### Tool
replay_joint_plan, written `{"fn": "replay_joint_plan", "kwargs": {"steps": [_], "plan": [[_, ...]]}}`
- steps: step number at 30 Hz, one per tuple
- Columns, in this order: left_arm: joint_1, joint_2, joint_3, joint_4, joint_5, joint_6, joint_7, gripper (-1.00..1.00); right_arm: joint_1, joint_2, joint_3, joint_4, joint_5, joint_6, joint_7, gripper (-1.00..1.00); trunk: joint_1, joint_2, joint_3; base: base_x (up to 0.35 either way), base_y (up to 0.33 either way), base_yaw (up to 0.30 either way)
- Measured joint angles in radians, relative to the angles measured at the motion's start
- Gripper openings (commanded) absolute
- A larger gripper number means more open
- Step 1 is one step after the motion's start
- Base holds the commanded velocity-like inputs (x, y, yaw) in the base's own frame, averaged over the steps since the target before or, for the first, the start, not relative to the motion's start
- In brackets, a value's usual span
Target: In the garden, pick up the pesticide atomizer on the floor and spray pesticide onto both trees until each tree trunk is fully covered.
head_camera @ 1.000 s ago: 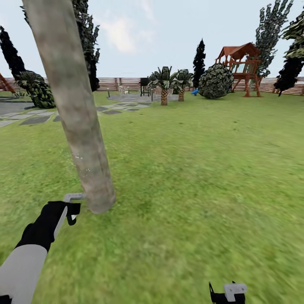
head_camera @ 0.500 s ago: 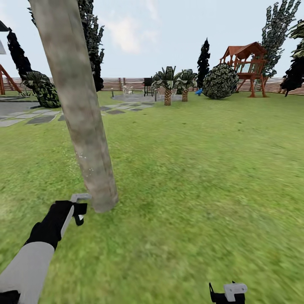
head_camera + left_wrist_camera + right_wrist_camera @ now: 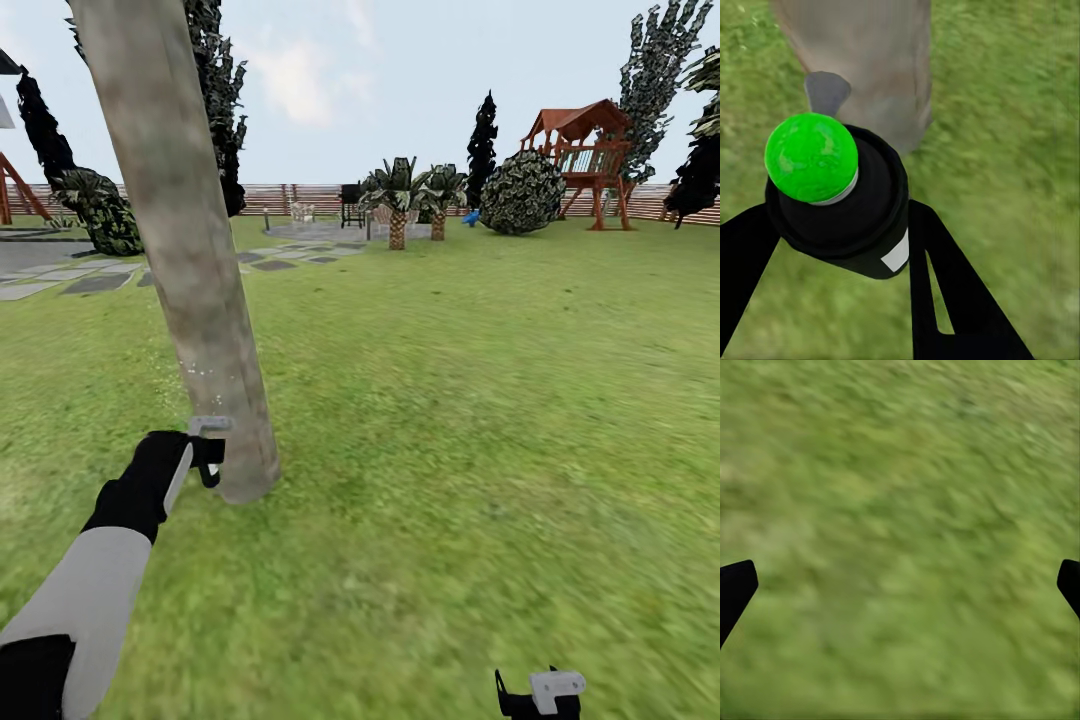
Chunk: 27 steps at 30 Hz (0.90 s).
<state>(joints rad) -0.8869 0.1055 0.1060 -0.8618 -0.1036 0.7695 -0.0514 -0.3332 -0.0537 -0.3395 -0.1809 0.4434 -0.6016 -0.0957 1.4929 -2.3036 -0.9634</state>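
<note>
Left gripper (image 3: 840,247) clamped on atomizer (image 3: 836,206), likely light, rigid, slick plastic, best gripped mid-body, trunk (image 3: 870,67) just ahead; right gripper (image 3: 900,585) fingers apart, empty.

One thick tree trunk (image 3: 190,270) — two short palms (image 3: 398,205) — one play tower (image 3: 580,160).

The left hand (image 3: 205,450) holds a grey-nozzled atomizer (image 3: 208,428) against the base of the thick grey-beige tree trunk (image 3: 190,270); white specks (image 3: 200,372) dot the bark just above it.
</note>
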Motion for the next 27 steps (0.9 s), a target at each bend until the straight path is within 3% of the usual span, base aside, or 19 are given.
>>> {"fn": "replay_joint_plan", "kwargs": {"steps": [3,5,10,12,16,19,23,27], "plan": [[-0.014,0.066,0.004,0.001,-0.010,0.008,-0.001,-1.00,0.000,0.000,0.000,0.000,0.000,0.000,0.000,1.00,0.000,0.000,0.000,0.000,0.000,0.000],[-0.016,0.089,0.003,0.000,0.002,0.016,-0.001,-1.00,0.000,0.000,0.000,0.000,0.000,0.000,0.000,1.00,0.000,0.000,0.000,0.000,0.000,0.000],[-0.022,0.074,-0.004,-0.034,0.008,0.037,0.000,-1.00,0.000,0.000,0.000,0.000,0.000,0.000,0.000,1.00,0.000,0.000,0.000,0.000,0.000,0.000],[-0.047,0.069,-0.003,-0.100,0.005,0.121,0.000,-1.00,0.000,0.000,0.000,0.000,0.000,0.000,0.000,1.00,0.000,0.000,0.000,0.000,0.000,0.000],[-0.073,0.082,0.003,-0.154,-0.001,0.187,-0.001,-1.00,0.000,0.000,-0.001,0.000,0.000,0.000,0.000,1.00,0.000,0.000,0.000,0.000,0.000,0.000],[-0.089,0.082,0.003,-0.161,0.007,0.198,-0.001,-1.00,0.001,0.000,0.000,0.000,0.000,0.000,0.000,1.00,0.000,0.000,0.000,0.000,0.000,0.000],[-0.090,0.058,-0.003,-0.166,0.007,0.210,0.000,-1.00,0.000,0.000,0.000,0.000,0.000,0.000,0.000,1.00,0.000,0.000,0.000,0.000,0.000,0.000],[-0.072,0.064,-0.006,-0.166,-0.006,0.202,0.001,-1.00,0.000,0.000,-0.001,0.000,0.000,0.000,0.000,1.00,0.000,0.000,0.000,0.000,0.000,0.000]]}}
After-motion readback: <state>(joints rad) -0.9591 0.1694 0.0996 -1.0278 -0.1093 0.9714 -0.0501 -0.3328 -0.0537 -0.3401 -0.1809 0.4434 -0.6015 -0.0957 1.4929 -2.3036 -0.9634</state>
